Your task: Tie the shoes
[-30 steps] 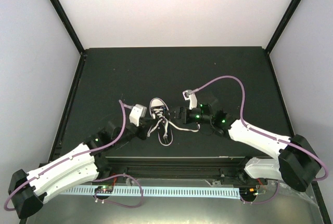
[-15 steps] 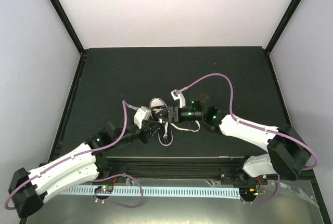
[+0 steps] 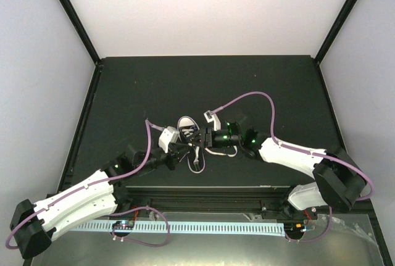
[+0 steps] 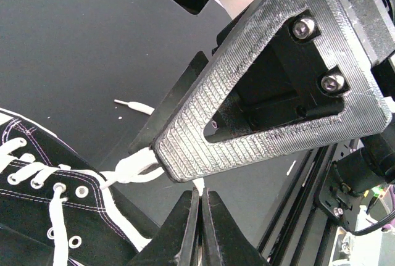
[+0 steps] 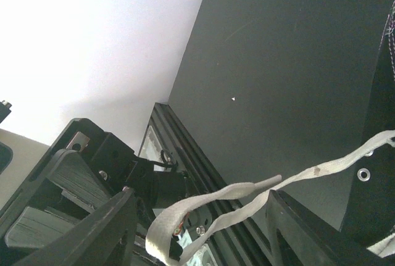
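**Q:** Where does the sneaker [image 3: 187,124] lie?
**A:** It stands on the black table [image 3: 136,93], toe cap away from the arm bases. Both grippers meet over its laced top.

**Q:** What is the state of each claw?
**A:** The left gripper [image 4: 199,197], at the sneaker's left, has its fingers pressed together, pinching a white lace [image 4: 133,167]. The right gripper [image 5: 202,198], at the sneaker's right, has its fingers spread, with white lace running between them.

Sneaker [image 4: 28,216]: blk canvas w/ metal eyelets [image 4: 81,191]; laces [image 5: 247,192]: woven cloth; table [image 4: 74,44]: matt; left fingers [image 4: 265,93]: ribbed plastic.
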You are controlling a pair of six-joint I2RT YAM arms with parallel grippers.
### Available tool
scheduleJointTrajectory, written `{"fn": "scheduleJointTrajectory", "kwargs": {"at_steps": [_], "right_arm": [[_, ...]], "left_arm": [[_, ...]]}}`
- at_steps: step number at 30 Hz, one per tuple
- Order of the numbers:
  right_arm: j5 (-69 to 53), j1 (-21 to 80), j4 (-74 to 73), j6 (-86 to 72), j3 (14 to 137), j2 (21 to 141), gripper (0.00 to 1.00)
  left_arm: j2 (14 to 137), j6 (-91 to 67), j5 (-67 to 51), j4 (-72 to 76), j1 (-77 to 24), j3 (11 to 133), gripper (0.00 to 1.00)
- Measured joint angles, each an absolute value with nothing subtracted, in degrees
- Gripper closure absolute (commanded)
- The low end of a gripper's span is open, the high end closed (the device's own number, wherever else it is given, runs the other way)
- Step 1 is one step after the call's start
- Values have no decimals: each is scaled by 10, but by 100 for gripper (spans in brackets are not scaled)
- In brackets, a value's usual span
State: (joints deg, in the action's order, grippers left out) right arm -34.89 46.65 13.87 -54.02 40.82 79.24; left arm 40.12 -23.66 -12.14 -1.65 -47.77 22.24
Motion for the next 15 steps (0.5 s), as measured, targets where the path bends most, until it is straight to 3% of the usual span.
{"fn": "scheduleJointTrajectory", "kwargs": {"at_steps": [3,7,14,15], "right_arm": [[-352,468,143,-546,408,792,42],[-358,472,153,-557,408,792,52],[-376,476,190,-592,407,792,96],[-377,476,192,-598,408,792,98]], "left_arm": [[401,-236,-121,-12,-478,221,98],[401,-236,-121,-1,-478,213,98],[402,-237,-121,16,-478,205,98],[402,-238,-121,20,-478,203,98]]}}
